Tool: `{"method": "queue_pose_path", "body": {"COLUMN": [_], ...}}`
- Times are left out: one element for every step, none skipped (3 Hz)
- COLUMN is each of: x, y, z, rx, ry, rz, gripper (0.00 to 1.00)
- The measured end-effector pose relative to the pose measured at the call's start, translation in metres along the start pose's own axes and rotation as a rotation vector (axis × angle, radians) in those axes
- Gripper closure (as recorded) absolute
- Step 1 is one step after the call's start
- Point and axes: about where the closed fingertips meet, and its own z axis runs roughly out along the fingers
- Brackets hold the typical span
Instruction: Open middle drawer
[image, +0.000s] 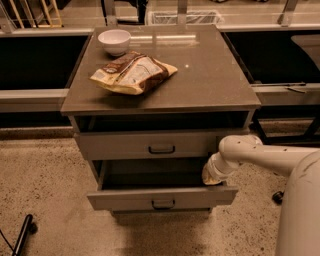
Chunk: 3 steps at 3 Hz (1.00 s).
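Observation:
The middle drawer (125, 199) is a grey drawer with a small black bar handle (162, 204). It stands pulled out well past the drawer above, and its dark inside shows. My gripper (211, 176) is at the end of the white arm coming from the right. It sits at the drawer's right front corner, just above the right side wall and behind the front panel. The top drawer (115, 146), also with a small black handle, sticks out a little under the tabletop. The bottom drawer is hidden under the open one.
On the cabinet top (210, 75) lie a brown and white snack bag (132, 74) and a white bowl (114, 41). Dark low shelves flank the cabinet. A black wheeled leg (22, 234) stands on the speckled floor at the lower left.

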Motion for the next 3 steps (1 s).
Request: {"method": "queue_pose_path", "body": {"x": [0.004, 0.009, 0.014], "y": [0.003, 0.006, 0.008], "z": [0.023, 0.047, 0.070], "rx": [-0.015, -0.031, -0.068], "ry": [-0.008, -0.031, -0.057], "rz": [-0.009, -0.013, -0.006], "gripper": [1.00, 1.00, 1.00]}}
